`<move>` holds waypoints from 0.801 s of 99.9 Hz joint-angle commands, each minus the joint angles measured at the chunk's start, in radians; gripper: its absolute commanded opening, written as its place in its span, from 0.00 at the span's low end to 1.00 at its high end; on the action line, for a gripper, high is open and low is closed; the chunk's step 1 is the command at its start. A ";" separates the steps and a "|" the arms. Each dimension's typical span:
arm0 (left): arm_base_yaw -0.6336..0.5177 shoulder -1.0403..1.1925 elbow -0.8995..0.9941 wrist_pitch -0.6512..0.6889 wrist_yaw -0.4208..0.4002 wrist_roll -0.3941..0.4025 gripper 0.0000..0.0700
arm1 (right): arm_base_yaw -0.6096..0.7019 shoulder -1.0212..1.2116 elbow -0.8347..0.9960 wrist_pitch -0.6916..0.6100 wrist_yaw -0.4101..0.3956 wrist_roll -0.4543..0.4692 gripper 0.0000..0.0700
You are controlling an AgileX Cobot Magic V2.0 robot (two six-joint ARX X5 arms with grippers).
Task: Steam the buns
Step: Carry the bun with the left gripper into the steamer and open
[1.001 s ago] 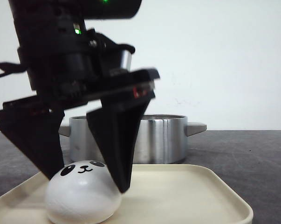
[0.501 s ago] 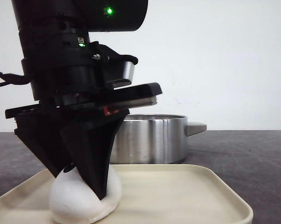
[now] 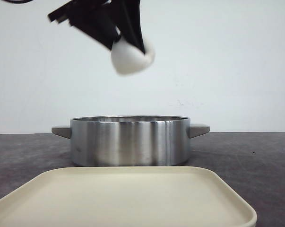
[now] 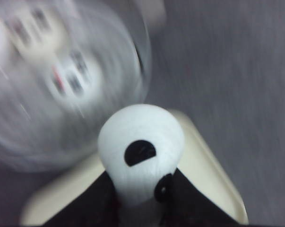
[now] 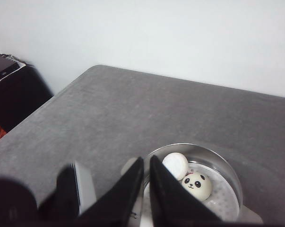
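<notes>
Left gripper (image 3: pixel 128 45) high above the pot (image 3: pixel 129 141), fingers clamped on a white bun (image 3: pixel 131 57) — held in the air, over the middle of the pot's width as far as the front view lets me judge. Bun blurred there; no face visible from that side.

Progress, judged from how things lie: the cream tray (image 3: pixel 133 198) in front of the pot shows bare in the front view, so this looks like the last bun to go. Right wrist view looks down into the pot and shows two buns resting on the perforated insert — one face-up panda bun (image 5: pixel 196 185), one plain white dome (image 5: pixel 175 165) just beside it, touching or nearly so. More may sit behind that gripper's fingers; cannot tell. What is left: lowering and releasing the held bun. No lid in sight.

Differences between views — the front view hides the pot's inside entirely; only the wrist cameras reveal it. Left wrist view shows the held bun's black eye patch and the tray edge beneath, pot contents smeared by blur. Right gripper (image 5: pixel 147 189): fingers nearly together, a thin gap between, holding nothing, well above the grey surface (image 5: pixel 109 109).
</notes>
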State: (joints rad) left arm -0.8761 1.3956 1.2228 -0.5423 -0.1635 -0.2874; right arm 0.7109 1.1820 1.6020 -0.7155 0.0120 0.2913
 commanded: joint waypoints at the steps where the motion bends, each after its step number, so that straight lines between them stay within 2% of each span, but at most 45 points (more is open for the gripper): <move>1: 0.026 0.028 0.016 0.057 -0.011 0.070 0.01 | 0.008 0.006 0.018 0.008 0.017 -0.010 0.02; 12: 0.098 0.061 0.016 0.137 -0.011 0.071 0.01 | 0.008 0.006 0.017 0.010 0.019 -0.012 0.02; 18: 0.132 0.093 0.016 0.166 -0.011 0.097 0.01 | 0.008 0.006 0.017 0.010 0.019 -0.012 0.02; 32: 0.203 0.180 0.016 0.168 -0.011 0.148 0.03 | 0.007 0.006 0.017 0.008 0.019 -0.012 0.02; 37: 0.221 0.204 0.016 0.160 -0.011 0.144 0.08 | 0.007 0.006 0.017 0.005 0.019 -0.012 0.02; 51: 0.249 0.245 0.016 0.146 -0.011 0.134 0.41 | 0.007 0.006 0.017 -0.003 0.024 -0.012 0.02; 61: 0.260 0.267 0.016 0.145 -0.011 0.134 0.57 | 0.007 0.006 0.017 -0.011 0.047 -0.012 0.02; 70: 0.261 0.273 0.016 0.140 -0.010 0.132 0.63 | 0.007 0.006 0.017 -0.019 0.056 -0.012 0.02; 80: 0.261 0.273 0.016 0.138 -0.010 0.133 0.63 | 0.007 0.006 0.016 -0.029 0.069 -0.012 0.02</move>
State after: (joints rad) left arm -0.6106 1.6546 1.2221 -0.4156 -0.1745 -0.1669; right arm 0.7105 1.1820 1.6020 -0.7479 0.0738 0.2855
